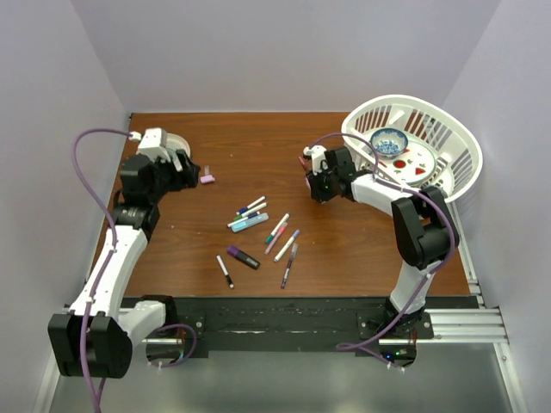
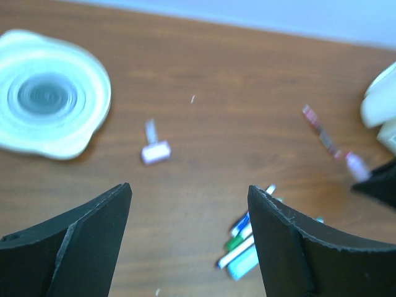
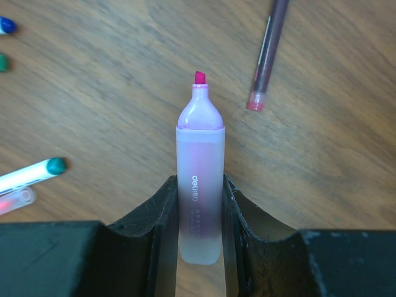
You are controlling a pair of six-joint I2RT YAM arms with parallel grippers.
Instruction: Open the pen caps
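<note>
Top external shows pens (image 1: 250, 223), brown table (image 1: 344, 258), lavender walls (image 1: 284, 52).

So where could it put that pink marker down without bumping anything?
Bare wood runs along the far edge, between the pink cap and the right gripper holding the highlighter, and again between the pens and the right arm's base. The middle is crowded with pens.

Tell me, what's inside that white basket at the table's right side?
The basket holds a white plate with red shapes on it and a small blue bowl. Whatever lies beneath the plate is covered.
</note>
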